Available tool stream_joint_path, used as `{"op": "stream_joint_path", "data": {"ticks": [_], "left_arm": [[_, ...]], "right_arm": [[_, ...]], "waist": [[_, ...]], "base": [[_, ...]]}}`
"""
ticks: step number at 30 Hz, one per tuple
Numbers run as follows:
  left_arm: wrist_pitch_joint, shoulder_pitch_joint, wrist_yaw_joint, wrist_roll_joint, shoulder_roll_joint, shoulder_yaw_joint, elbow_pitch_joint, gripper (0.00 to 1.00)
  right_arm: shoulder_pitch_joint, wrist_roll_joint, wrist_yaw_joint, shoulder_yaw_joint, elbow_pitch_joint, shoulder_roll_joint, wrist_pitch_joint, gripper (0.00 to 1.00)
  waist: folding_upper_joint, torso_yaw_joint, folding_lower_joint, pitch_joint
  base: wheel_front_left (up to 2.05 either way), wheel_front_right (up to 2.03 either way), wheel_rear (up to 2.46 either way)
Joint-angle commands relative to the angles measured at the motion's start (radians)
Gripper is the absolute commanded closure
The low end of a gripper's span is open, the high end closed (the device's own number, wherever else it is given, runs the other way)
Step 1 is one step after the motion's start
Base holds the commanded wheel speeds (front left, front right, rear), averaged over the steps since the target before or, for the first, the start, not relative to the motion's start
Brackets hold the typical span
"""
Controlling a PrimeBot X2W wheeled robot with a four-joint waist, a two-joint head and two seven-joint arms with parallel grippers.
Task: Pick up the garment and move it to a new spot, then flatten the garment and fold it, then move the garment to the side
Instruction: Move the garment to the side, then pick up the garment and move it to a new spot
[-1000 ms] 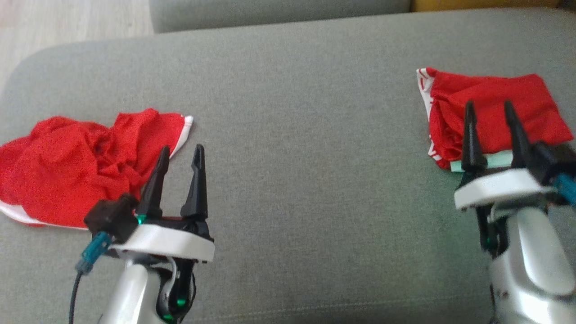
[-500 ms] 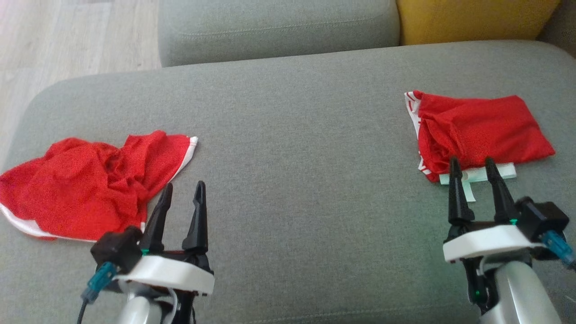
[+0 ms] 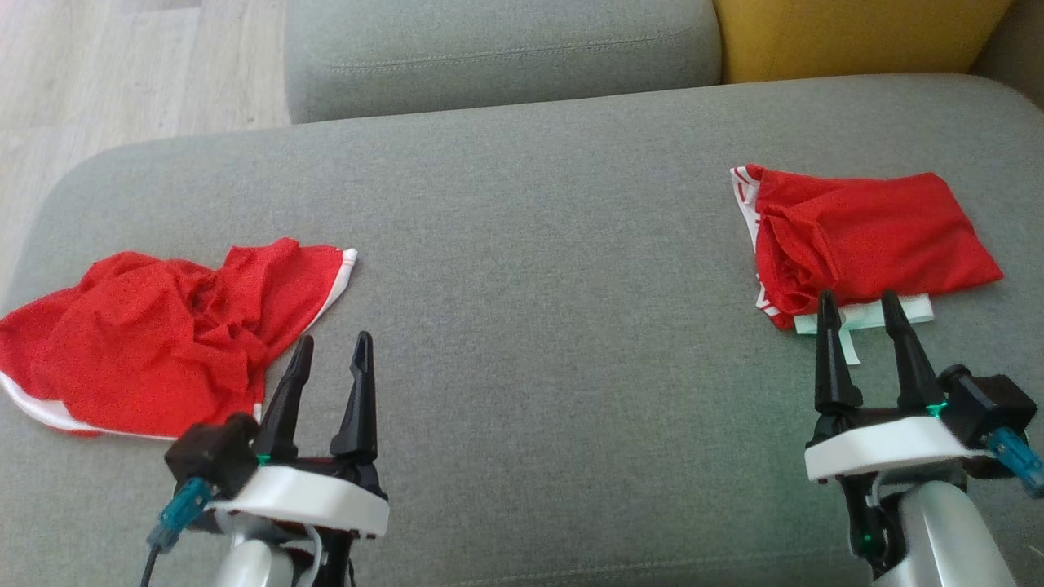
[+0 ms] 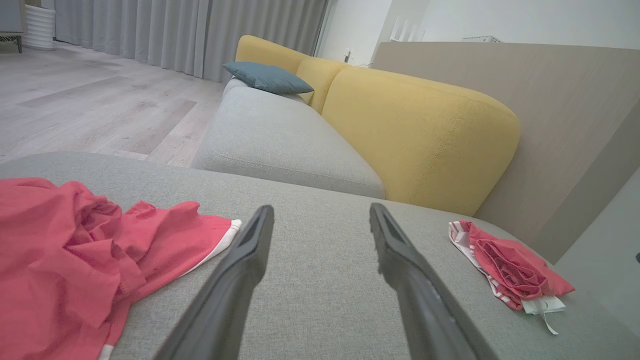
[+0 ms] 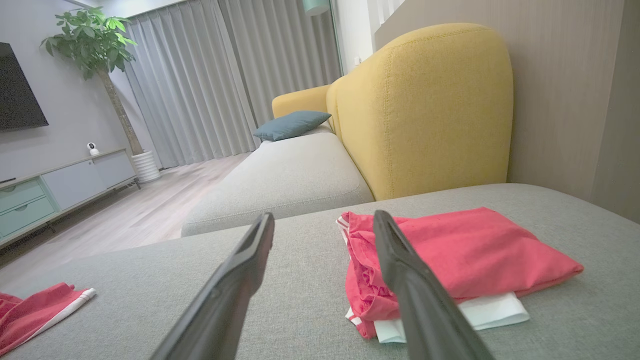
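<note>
- Grey sofa seat (image 3: 538, 244) carries both cloths in the head view. A crumpled red garment (image 3: 155, 334) lies at its left edge. A folded red garment (image 3: 873, 236) lies near its right edge with a white band showing at its near side.
- The left gripper (image 3: 334, 338) hangs just beside the crumpled garment's near right side, fingers spread, nothing between them. The right gripper (image 3: 858, 297) points at the folded garment's near edge, also spread and empty.
- Left wrist view: the left gripper (image 4: 321, 210) has its fingers wide apart over bare seat. The crumpled garment (image 4: 75, 250) is to their left and the folded garment (image 4: 515, 270) is well apart to the right. A yellow backrest (image 4: 425, 135) and a blue pillow (image 4: 267, 77) stand beyond.
- Right wrist view: the right gripper (image 5: 324, 217) is spread. Its right finger crosses in front of the folded garment (image 5: 475, 255); whether it touches, I cannot tell. A corner of the crumpled garment (image 5: 35, 310) shows at the far left.
</note>
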Motion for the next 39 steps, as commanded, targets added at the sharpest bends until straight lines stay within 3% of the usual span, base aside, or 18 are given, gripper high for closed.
{"op": "stream_joint_path", "data": {"ticks": [1, 22, 31, 39], "left_arm": [[-0.005, -0.031, 0.007, 0.001, 0.007, 0.03, -0.036, 0.0], [-0.005, -0.037, 0.005, 0.003, 0.007, 0.033, -0.028, 0.0], [-0.005, -0.038, 0.008, 0.004, 0.007, 0.047, -0.03, 0.0], [-0.005, -0.028, 0.005, 0.014, 0.007, 0.076, -0.032, 0.0]], "right_arm": [[-0.025, 0.005, 0.003, 0.023, -0.038, -0.002, -0.011, 0.0], [-0.018, 0.007, 0.003, 0.032, -0.029, -0.002, -0.011, 0.0], [-0.01, 0.009, 0.003, 0.061, -0.023, -0.002, -0.011, 0.0], [0.004, 0.027, 0.003, 0.103, -0.019, -0.002, -0.011, 0.0]], "waist": [[-0.0001, 0.0, 0.0, 0.0], [-0.0001, 0.034, 0.0, 0.003], [-0.0001, 0.134, 0.0, -0.004], [-0.0001, 0.284, 0.0, -0.013]], "base": [[0.0, 0.0, 0.0], [0.0, 0.0, 0.0], [0.0, 0.0, 0.0], [0.0, 0.0, 0.0]]}}
